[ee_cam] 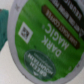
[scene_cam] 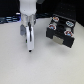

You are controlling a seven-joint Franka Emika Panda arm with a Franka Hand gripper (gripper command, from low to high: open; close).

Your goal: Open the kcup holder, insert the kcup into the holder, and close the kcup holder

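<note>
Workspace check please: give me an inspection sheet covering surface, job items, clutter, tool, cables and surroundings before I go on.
Surface: pale tabletop, bare where visible.
Kcup holder: black box at the exterior view's right, no drawer out, round slots showing on top.
Kcup: green printed lid fills the wrist view, directly under the camera; not clearly made out in the exterior view.
Clutter: nothing seen.
Tool: white arm's tool low over the table at the exterior view's left of the holder; open or shut cannot be told.
Cables: nothing seen.
Surroundings: dark, blurred background behind the table; a teal patch at the wrist view's edge, unidentifiable.
</note>
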